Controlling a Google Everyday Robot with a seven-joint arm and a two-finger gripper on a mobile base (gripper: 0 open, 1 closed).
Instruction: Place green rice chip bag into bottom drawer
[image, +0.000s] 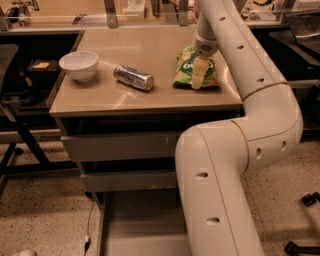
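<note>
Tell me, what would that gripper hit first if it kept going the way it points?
Probably the green rice chip bag: the gripper points down right over it on the cabinet top; whether they already touch is unclear.
</note>
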